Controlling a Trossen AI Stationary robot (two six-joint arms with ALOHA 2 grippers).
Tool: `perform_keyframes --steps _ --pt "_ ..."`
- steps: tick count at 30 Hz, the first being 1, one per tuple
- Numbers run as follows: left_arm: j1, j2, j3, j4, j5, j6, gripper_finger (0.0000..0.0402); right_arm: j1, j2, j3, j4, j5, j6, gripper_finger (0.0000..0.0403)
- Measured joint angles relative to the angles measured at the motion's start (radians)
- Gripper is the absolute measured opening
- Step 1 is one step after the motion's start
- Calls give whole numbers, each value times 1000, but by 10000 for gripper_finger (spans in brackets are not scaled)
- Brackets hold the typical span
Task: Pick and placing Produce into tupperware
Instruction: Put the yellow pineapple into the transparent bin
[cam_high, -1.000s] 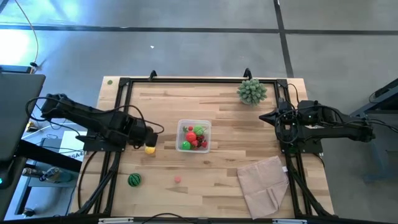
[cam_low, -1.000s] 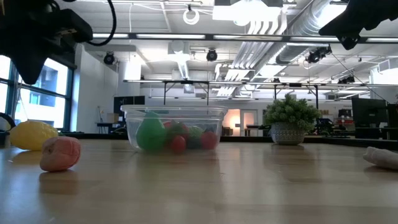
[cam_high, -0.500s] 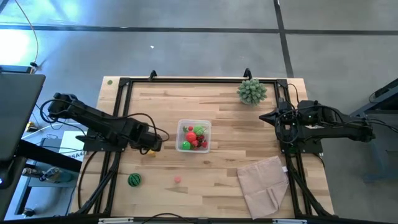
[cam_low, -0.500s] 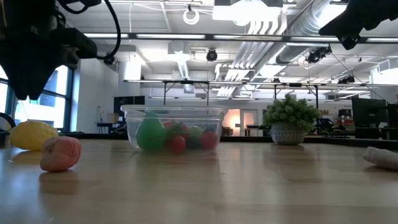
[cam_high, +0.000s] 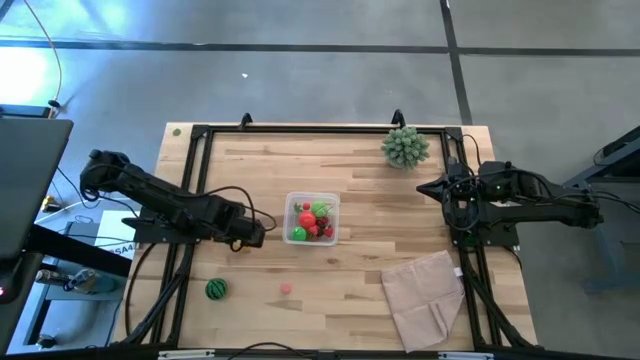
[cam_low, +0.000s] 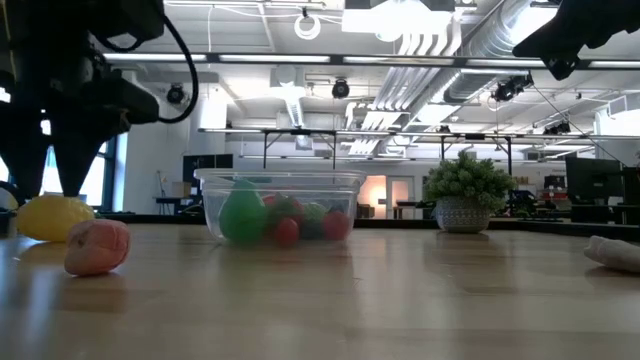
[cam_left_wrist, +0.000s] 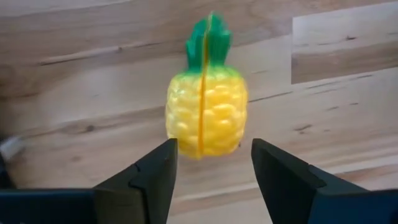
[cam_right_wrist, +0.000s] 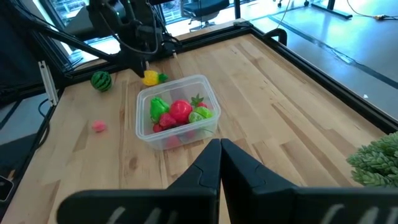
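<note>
Left gripper (cam_left_wrist: 211, 177): we see its two dark fingers spread apart, poised over a small yellow toy pineapple with a green leaf crown (cam_left_wrist: 206, 106), one finger to each side, neither touching that we can make out.
Pineapple: it lies on the pale wooden plank table (cam_high: 360, 290), just beside the tub on the left arm's side; bumpy moulded plastic with a seam down its middle.
Tub: one small clear plastic tupperware tub with rounded corners (cam_high: 312, 199) sits near the table's middle, holding a heap of red and green toy pieces (cam_high: 311, 222); we cannot count them exactly.
Loose produce: one green striped melon ball (cam_high: 215, 289) and one small pink round fruit (cam_high: 286, 288) lie apart toward the near edge, nothing between them and the tub.
Surroundings: one spiky pale-green plant ball (cam_high: 404, 147) at the far edge, one beige folded cloth (cam_high: 424, 296) near the right corner.
Right gripper (cam_right_wrist: 219, 146): we see its fingers pressed together, waiting over the table's right rail, well clear of the tub.
</note>
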Motion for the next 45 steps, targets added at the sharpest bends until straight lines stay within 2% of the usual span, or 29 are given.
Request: perform_keyframes --steps 8,13,25,33,45 --pt "0 0 -65 81 -11 -25 204 0 0 0 0 0 0 0" --pt "0 0 -75 101 -50 -19 223 0 0 0 0 0 0 0" --pt "0 0 -75 94 -134 130 294 0 0 0 0 0 0 0" --pt "2 1 -75 88 -195 210 310 0 0 0 0 0 0 0" --pt "101 36 -75 136 -96 345 309 0 0 0 0 0 0 0"
